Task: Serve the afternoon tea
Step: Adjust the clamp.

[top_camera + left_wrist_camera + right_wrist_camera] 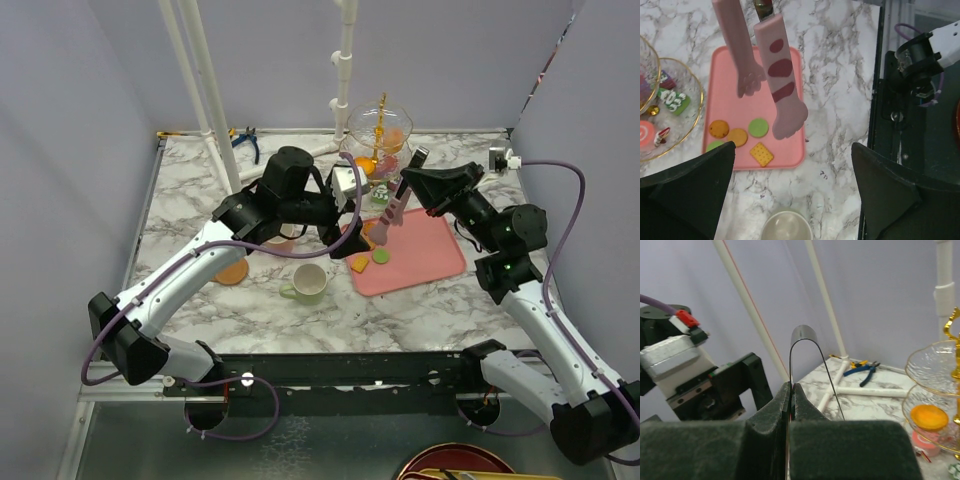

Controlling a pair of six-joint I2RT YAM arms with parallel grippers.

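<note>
Right gripper (791, 390) is clamping the pink paw-tipped tongs (782, 85) above the pink tray (722, 85), while left gripper (792, 147) is hovering wide open, holding nothing.

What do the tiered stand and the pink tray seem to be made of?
The tiered stand looks like clear glass: transparent, patterned, with gold rims; its stem is shiny gold, probably metal. The pink tray looks matte and opaque with rounded corners, likely plastic or silicone.
</note>
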